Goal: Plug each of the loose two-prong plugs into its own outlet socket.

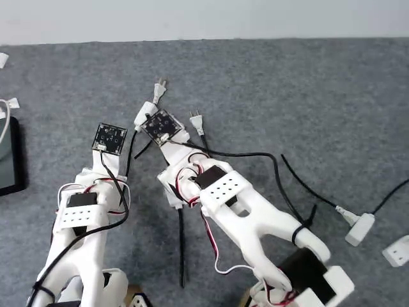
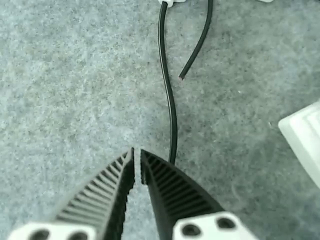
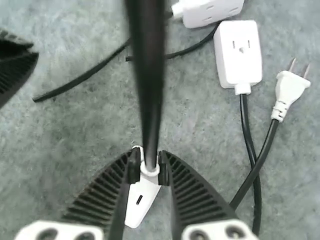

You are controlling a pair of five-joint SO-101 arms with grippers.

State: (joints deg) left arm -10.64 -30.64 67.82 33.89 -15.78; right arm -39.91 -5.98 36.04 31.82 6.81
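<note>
Gripping a white cord end (image 3: 142, 196), R gripper (image 3: 146, 159) is clamped; L gripper (image 2: 137, 152) nearly closed, empty. Plug (image 3: 290, 86) & socket (image 3: 239, 52) apart: not in yet.

Cord (image 3: 147, 75): blurred, rising from the plug (image 3: 141, 197) in my right gripper (image 3: 148, 167).
Socket block (image 3: 207, 10): cut by the edge, beyond the plug.

Bright, even, diffuse light from above — shadows faint and soft-edged, lying close beneath the black cable (image 2: 171, 110) on grey carpet (image 2: 75, 75).
</note>
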